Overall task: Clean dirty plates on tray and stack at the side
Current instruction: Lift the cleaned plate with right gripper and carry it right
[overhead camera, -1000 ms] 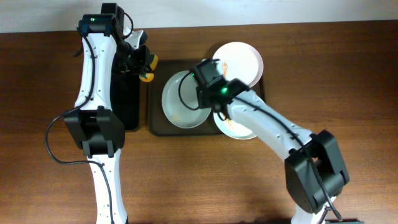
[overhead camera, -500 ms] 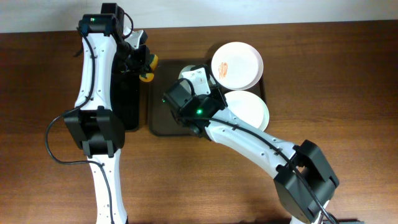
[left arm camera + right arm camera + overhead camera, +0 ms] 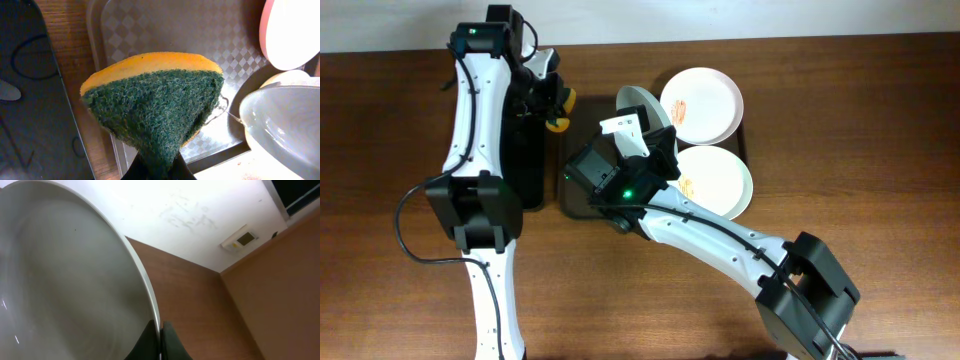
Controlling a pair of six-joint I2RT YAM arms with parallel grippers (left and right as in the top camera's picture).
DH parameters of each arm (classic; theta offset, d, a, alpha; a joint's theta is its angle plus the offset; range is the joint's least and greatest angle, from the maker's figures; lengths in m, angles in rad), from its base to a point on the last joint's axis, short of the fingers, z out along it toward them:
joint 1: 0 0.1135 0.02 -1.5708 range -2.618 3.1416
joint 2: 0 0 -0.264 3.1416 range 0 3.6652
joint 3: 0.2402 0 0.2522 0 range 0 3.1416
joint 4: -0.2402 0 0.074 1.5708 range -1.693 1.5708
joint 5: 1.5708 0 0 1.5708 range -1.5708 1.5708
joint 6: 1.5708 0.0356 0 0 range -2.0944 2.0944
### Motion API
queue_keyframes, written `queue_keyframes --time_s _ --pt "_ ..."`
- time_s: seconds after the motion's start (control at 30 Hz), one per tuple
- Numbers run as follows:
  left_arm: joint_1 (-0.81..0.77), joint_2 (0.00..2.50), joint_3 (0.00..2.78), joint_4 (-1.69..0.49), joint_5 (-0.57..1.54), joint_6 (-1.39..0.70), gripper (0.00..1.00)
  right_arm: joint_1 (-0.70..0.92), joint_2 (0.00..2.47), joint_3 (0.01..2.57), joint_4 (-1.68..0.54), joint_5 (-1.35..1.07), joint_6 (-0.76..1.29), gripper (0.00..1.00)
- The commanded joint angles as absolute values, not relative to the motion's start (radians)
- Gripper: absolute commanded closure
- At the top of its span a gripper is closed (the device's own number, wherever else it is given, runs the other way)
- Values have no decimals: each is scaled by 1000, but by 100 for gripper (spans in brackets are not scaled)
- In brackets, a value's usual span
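Overhead looks straight down; wrist cameras sit close, sharing one plate (image 3: 282, 125).

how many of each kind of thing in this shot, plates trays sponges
plates: 3
trays: 2, the brown tray and the black tray
sponge: 1
total: 6

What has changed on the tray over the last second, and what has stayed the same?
The right hand, shut on the rim of one plate, rose and turned over the tray, lifting it from flat to tilted on edge. The left hand kept the sponge clamped in place; the other two plates stayed put.
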State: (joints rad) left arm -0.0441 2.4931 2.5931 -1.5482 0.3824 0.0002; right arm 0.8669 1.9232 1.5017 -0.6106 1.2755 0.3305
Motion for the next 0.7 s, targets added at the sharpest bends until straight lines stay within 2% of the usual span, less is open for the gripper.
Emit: queue_keyframes --time_s 0.0,0.3,0.47,0.53,0.67 --pt "-47 2489 2600 -1550 367 20 99 870 1902 1505 -606 1288 352 96" --pt "-52 2489 2600 -1549 367 20 99 789 1885 1505 -629 952 405 96" --pt "-63 2489 2600 -1538 367 20 99 635 1804 1505 -661 480 405 96" --pt "-72 2489 2600 -1534 367 20 99 514 1765 1505 -691 235 404 96" --pt "-93 2489 2600 -1534 366 20 99 313 1716 1505 -756 -72 404 96"
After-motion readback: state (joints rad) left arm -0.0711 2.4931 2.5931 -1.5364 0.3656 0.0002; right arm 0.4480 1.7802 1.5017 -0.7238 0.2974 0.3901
